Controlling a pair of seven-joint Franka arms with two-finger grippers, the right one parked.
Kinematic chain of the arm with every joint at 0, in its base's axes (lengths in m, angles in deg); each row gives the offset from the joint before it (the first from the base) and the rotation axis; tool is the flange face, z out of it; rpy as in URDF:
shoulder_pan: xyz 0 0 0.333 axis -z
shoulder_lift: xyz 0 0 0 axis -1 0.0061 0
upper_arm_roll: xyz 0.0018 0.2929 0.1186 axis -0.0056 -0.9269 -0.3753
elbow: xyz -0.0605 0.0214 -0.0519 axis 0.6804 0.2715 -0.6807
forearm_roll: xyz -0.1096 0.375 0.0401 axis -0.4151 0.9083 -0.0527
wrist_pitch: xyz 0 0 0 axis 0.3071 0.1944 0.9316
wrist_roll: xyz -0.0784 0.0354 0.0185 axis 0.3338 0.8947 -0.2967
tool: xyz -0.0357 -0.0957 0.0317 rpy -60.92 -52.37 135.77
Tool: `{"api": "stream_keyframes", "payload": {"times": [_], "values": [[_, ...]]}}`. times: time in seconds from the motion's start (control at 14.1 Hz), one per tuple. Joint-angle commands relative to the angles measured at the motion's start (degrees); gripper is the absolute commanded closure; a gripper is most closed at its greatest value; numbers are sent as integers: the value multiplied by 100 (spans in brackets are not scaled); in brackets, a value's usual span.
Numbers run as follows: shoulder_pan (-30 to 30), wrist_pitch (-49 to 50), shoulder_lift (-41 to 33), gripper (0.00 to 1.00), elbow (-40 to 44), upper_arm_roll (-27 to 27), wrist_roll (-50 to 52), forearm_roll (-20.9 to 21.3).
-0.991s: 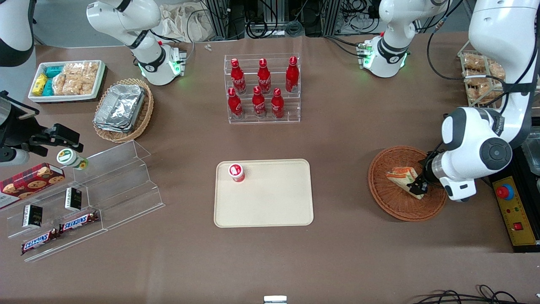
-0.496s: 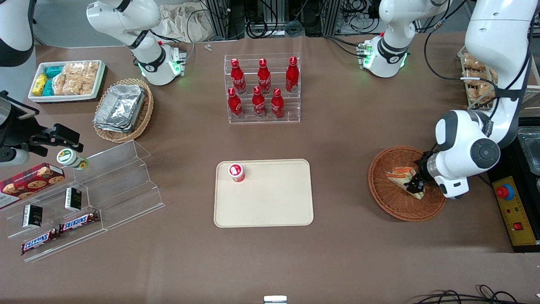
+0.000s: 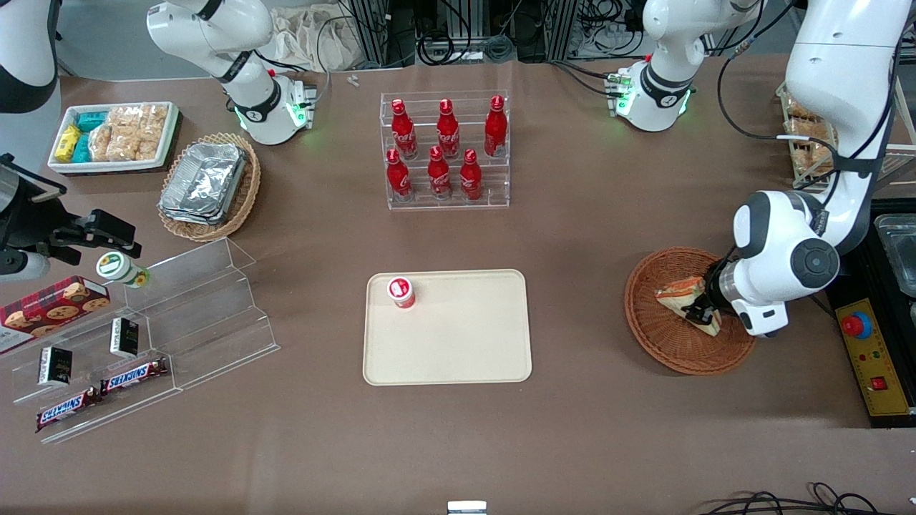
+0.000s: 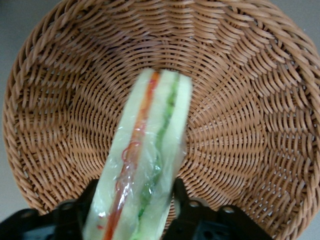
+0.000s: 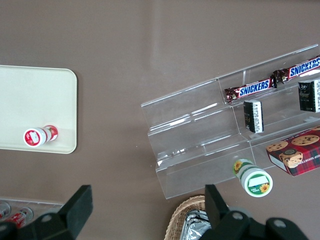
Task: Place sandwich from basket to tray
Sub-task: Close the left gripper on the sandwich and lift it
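The sandwich [image 3: 676, 295] [image 4: 150, 150], a clear-wrapped wedge with orange-red and green layers, is in the round reddish-brown basket [image 3: 658, 336] [image 4: 240, 100] toward the working arm's end of the table. My gripper [image 3: 698, 311] [image 4: 132, 200] is shut on the sandwich, one black finger [image 4: 180, 192] pressed against each bread face. Whether the sandwich still touches the basket floor I cannot tell. The beige tray [image 3: 465, 343] [image 5: 30, 100] lies flat in the middle of the table, well apart from the basket.
A small red-capped bottle [image 3: 401, 292] stands on the tray's corner. A rack of red bottles [image 3: 445, 154] stands farther from the camera. A control box with a red button [image 3: 869, 350] sits beside the basket. A clear stepped shelf [image 3: 179, 315] stands toward the parked arm's end.
The working arm has shifted slightly toward the tray, and the gripper has come down around the sandwich inside the basket.
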Motion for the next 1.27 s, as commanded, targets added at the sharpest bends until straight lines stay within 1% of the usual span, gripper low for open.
{"api": "stream_keyframes", "payload": {"times": [0.0,0.07,0.28,0.35,0.42,0.57,0.78,0.85,0.99,1.06,1.13,1.2], "values": [[-8,-196,-34,92,-75,27,158,119],[1,-196,-42,100,-48,27,158,128],[19,-74,-139,100,171,45,272,119],[27,109,-218,100,320,62,281,119],[36,407,-244,100,539,80,272,119],[36,1345,-288,100,1240,159,211,102],[27,2875,-289,100,2479,518,97,14],[19,3289,-280,100,2866,711,-347,5],[19,4089,-253,100,3561,1028,-1690,-205],[36,4206,-280,100,3695,1143,-2175,-250],[36,4224,-289,100,3731,1344,-2328,-285],[19,4224,-297,100,3740,1572,-2373,-407]]}}
